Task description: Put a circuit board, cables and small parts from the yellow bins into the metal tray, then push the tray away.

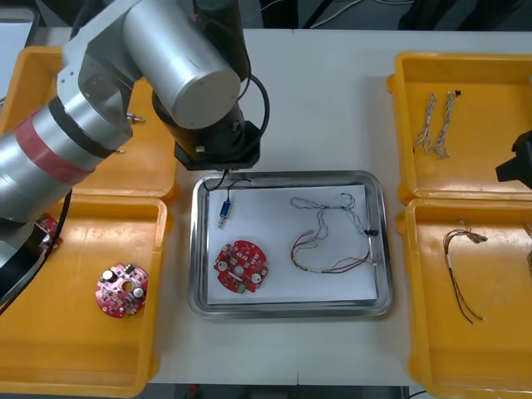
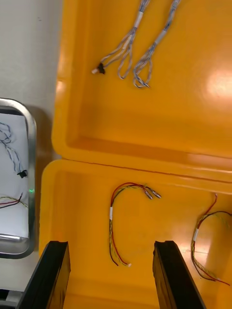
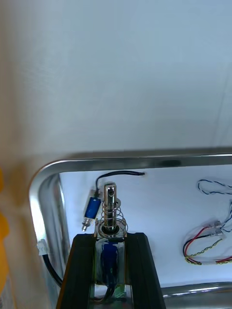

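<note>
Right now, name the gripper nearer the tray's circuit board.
Left. The left gripper, shut on a small metal part, is over the metal tray just beyond the red circuit board; the right gripper is over a yellow bin.

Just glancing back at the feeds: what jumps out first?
The left gripper over the metal tray's far left corner, fingers shut on a small metal part. A red circuit board and cables lie in the tray. The right gripper hovers open above a yellow bin.
</note>
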